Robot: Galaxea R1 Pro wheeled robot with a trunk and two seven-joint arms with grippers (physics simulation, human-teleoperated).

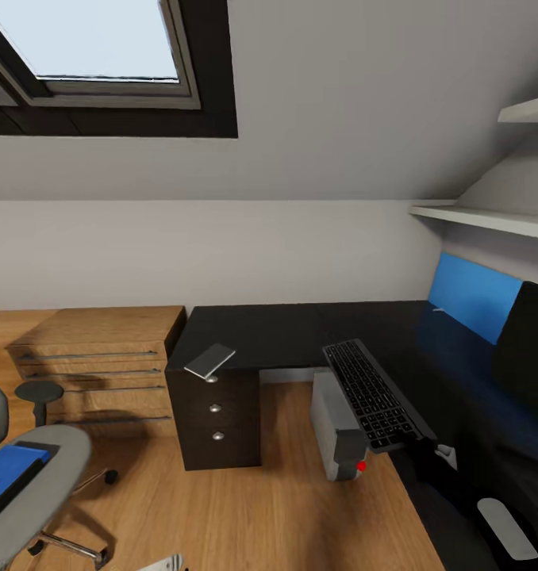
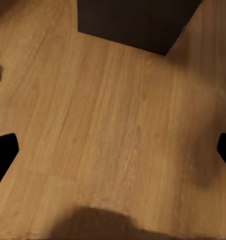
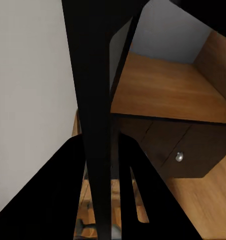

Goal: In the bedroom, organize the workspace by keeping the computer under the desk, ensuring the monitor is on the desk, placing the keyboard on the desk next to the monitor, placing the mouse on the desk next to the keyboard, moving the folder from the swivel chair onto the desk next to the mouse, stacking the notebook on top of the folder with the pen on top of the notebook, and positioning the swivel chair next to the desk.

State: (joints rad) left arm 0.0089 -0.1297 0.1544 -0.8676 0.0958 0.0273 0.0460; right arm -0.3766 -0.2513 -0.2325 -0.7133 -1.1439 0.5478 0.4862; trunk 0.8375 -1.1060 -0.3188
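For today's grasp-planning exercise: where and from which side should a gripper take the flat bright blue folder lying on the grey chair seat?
Grip the flat bright blue folder by a long edge, coming in low from the side: it lies flat on the grey chair seat, offering only thin edges.

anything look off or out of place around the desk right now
Yes. The keyboard is tilted up off the desk, pinched edge-on in the right gripper. The folder sits on the swivel chair, not the desk.

Skylight [image 1: 102,40] above white sloped wall [image 1: 301,238], oak chest [image 1: 102,357], wooden floor [image 1: 245,515].
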